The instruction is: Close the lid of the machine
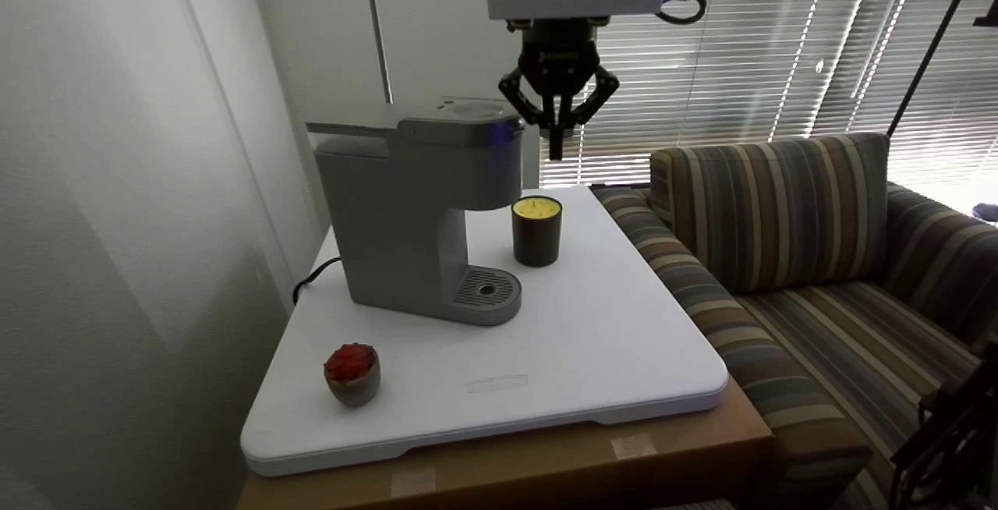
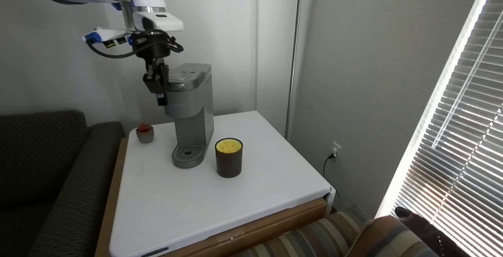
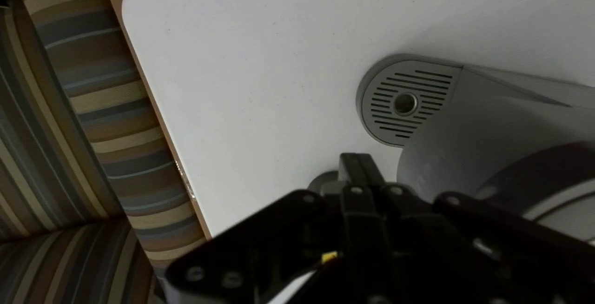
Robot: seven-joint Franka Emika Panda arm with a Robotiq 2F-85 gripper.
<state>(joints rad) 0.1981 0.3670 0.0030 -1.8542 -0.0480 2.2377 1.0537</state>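
The grey machine (image 1: 390,221) stands upright on the white tabletop, and it also shows in an exterior view (image 2: 192,131) and at the right of the wrist view (image 3: 446,155). Its grey lid (image 1: 464,111) lies down flat on top of the brew head in both exterior views (image 2: 182,77). The dark underside of the lid does not show. My gripper (image 1: 556,150) points down just in front of the brew head, its tips below lid height. The fingers are together with nothing between them in the wrist view (image 3: 357,157). A small gap shows between fingers and machine.
A dark jar with yellow top (image 1: 536,233) stands beside the drip base, also in an exterior view (image 2: 229,162). A small pot with a red top (image 1: 352,373) is on the machine's other side. A wall is behind; a striped sofa (image 1: 772,237) borders the white table (image 1: 592,338).
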